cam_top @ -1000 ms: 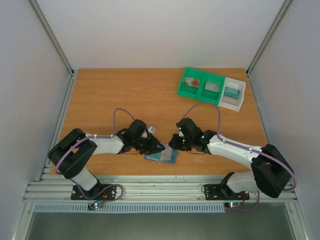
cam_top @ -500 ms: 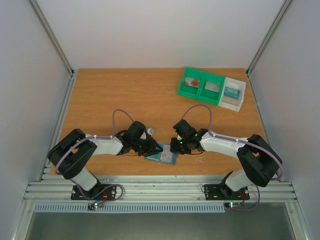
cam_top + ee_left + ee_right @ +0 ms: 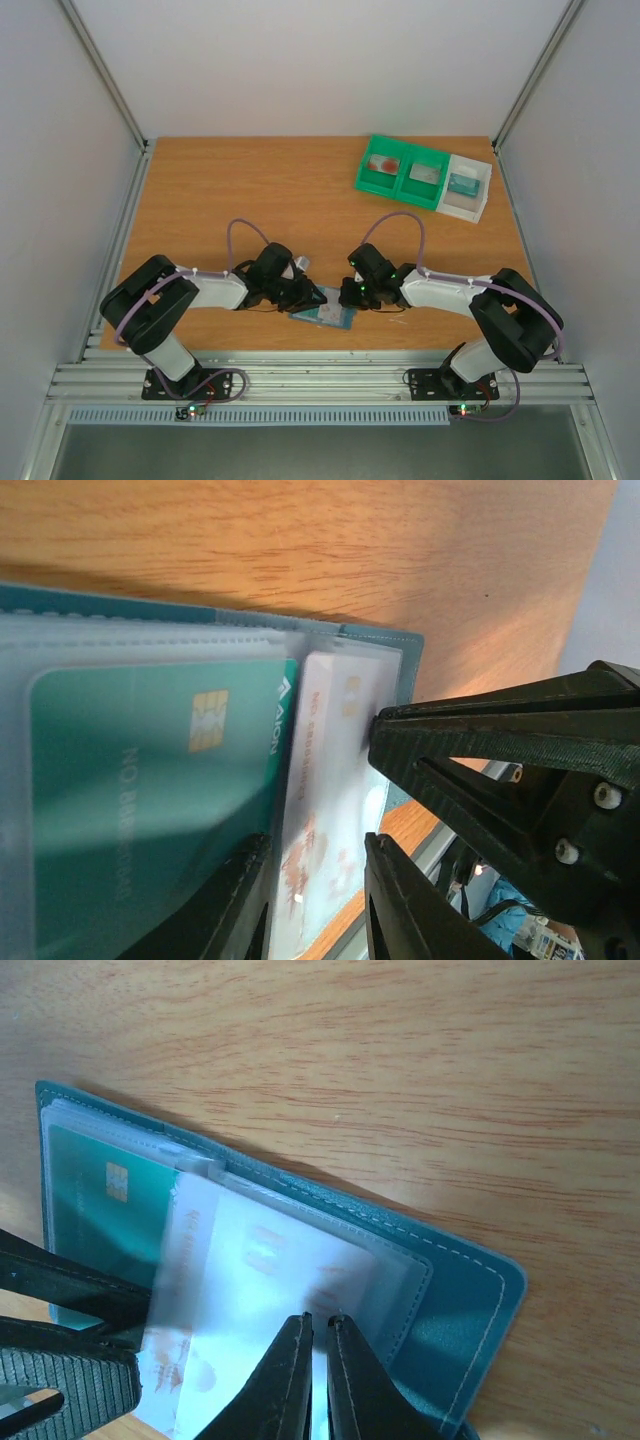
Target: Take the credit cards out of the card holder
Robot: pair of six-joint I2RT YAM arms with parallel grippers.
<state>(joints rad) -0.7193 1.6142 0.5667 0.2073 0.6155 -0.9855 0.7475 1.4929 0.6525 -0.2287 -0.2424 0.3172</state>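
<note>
The blue-grey card holder (image 3: 323, 316) lies open near the table's front edge, between both grippers. In the right wrist view the card holder (image 3: 455, 1310) has clear slots. One holds a teal card (image 3: 95, 1200). A pale credit card (image 3: 240, 1280) with reddish marks sticks partly out of its slot. My right gripper (image 3: 322, 1322) is shut, tips resting on that card. My left gripper (image 3: 315, 900) is open, its fingers (image 3: 235, 900) down on the card holder either side of the pale card (image 3: 330, 770). Both grippers show from above, left (image 3: 305, 297) and right (image 3: 348, 297).
A green two-compartment tray (image 3: 404, 186) stands at the back right with a red card (image 3: 383, 163) and a grey piece (image 3: 426, 173). A white tray (image 3: 478, 206) beside it holds a teal piece (image 3: 462, 183). The table's front edge runs just in front of the card holder.
My right arm has lowered its gripper onto the card holder. The left arm has barely moved.
</note>
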